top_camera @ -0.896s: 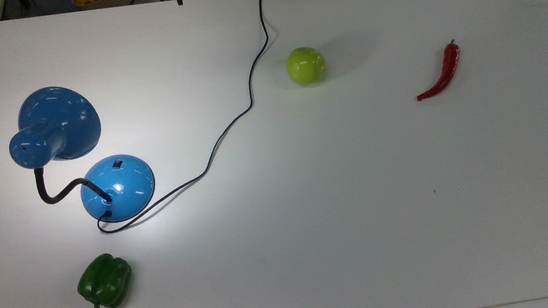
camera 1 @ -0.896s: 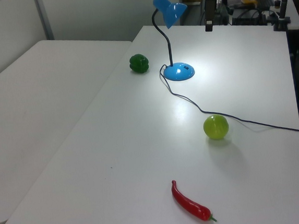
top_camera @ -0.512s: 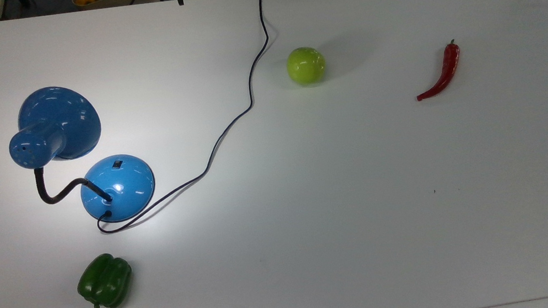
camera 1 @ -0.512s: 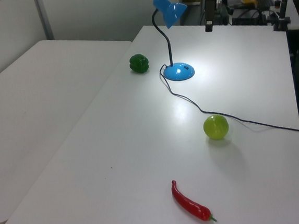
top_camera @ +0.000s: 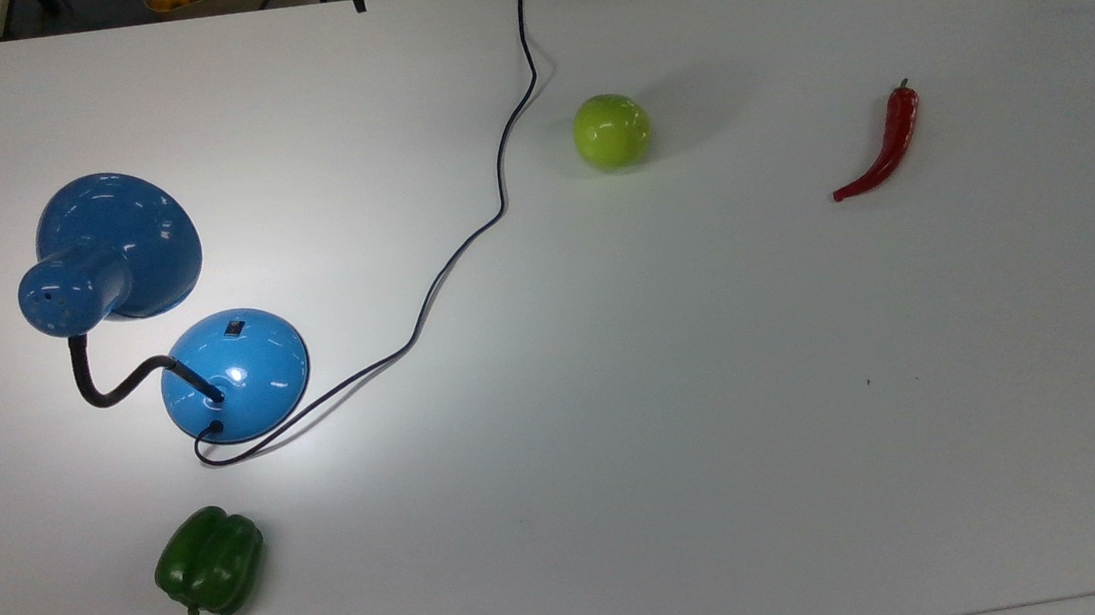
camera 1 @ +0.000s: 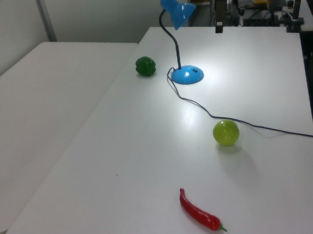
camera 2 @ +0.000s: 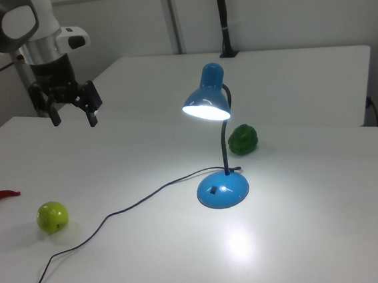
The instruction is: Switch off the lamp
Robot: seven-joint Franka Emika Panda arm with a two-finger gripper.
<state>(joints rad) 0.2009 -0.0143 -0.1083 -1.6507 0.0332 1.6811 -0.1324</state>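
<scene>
Lamp lit, gripper high and apart

White table (top_camera: 715, 382) carries everything. The lamp (camera 2: 222, 190) stands lit at the top view's left, switch (top_camera: 234, 328) on its base. The gripper (camera 2: 74, 118), jaws apart and empty, hangs at the right view's far left. Green pepper (top_camera: 209, 562), lime-green apple (top_camera: 611, 131) and red chilli (top_camera: 884, 146) lie well apart.

1 lamp (top_camera: 235, 376), 1 green pepper (top_camera: 209, 561), 1 apple (top_camera: 611, 131), 1 chili (top_camera: 882, 150).
</scene>
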